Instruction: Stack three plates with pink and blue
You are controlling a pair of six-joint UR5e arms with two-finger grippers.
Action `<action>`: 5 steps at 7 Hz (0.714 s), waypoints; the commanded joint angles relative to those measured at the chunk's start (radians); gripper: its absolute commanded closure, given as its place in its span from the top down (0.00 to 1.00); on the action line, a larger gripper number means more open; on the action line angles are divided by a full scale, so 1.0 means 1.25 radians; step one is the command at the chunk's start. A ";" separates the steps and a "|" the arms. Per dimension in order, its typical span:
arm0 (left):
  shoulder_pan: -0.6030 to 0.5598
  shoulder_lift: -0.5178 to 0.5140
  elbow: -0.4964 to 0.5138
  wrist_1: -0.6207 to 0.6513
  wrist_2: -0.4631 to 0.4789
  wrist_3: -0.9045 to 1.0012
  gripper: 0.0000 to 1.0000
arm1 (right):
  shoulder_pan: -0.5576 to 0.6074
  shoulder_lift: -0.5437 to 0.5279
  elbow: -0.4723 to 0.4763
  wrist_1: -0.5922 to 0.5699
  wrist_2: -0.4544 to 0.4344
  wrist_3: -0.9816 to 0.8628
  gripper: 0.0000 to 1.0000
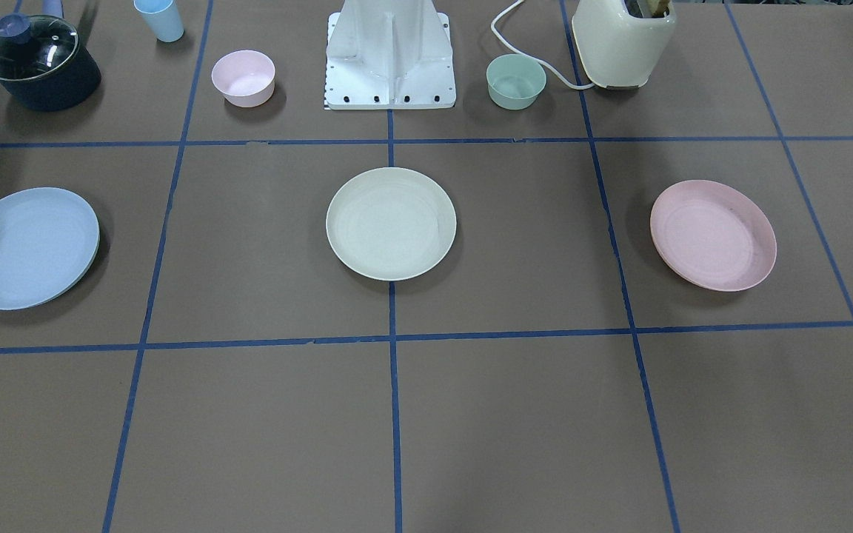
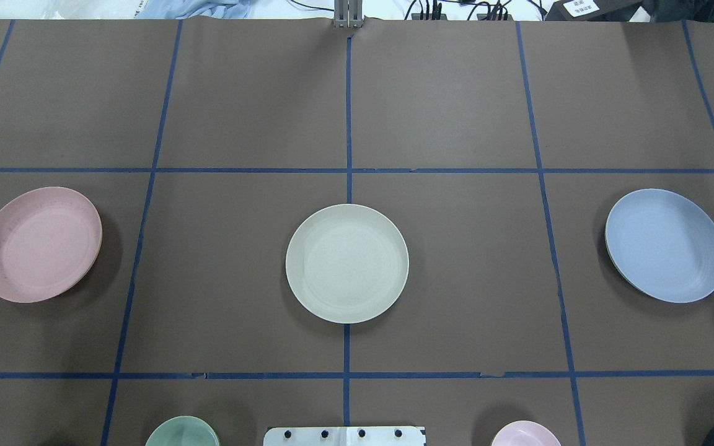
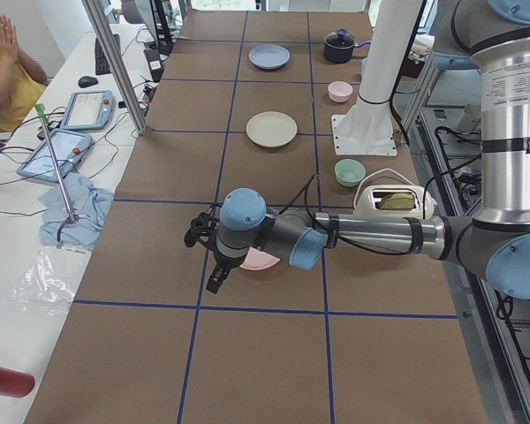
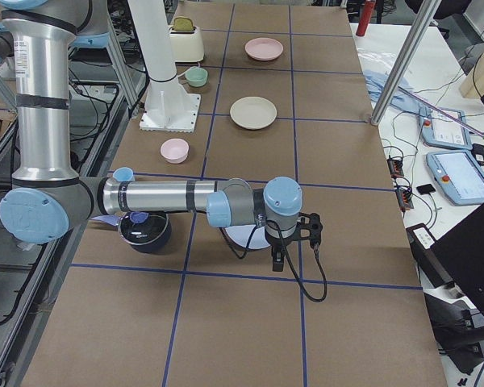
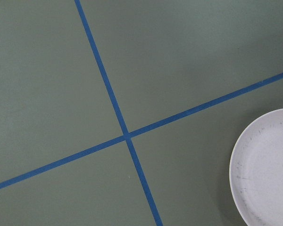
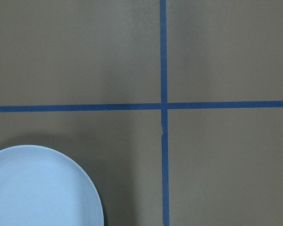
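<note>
Three plates lie apart in a row on the brown table. The cream-white plate [image 1: 391,223] is in the middle [image 2: 347,263]. The pale pink plate [image 1: 713,235] is on my left side [image 2: 39,244]; its edge shows in the left wrist view [image 5: 269,169]. The light blue plate [image 1: 25,246] is on my right side [image 2: 665,245], with its edge in the right wrist view [image 6: 37,188]. My left gripper [image 3: 210,265] hovers above the pink plate's outer side. My right gripper [image 4: 294,242] hovers beside the blue plate [image 4: 246,236]. Both are open.
Near the robot base [image 1: 389,59] stand a small pink bowl [image 1: 243,78], a green bowl [image 1: 516,81], a cream toaster [image 1: 623,41] with a cord, a light blue cup [image 1: 160,18] and a dark pot with a glass lid [image 1: 38,63].
</note>
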 commanded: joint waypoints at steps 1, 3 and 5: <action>0.000 0.000 -0.004 0.000 -0.004 0.000 1.00 | -0.001 0.002 -0.001 0.001 0.002 0.000 1.00; 0.000 0.002 -0.007 0.000 0.000 0.001 1.00 | 0.000 0.000 -0.001 0.003 0.008 0.000 1.00; 0.000 0.005 -0.024 0.000 0.001 0.000 1.00 | -0.001 -0.006 -0.004 0.007 0.008 0.000 1.00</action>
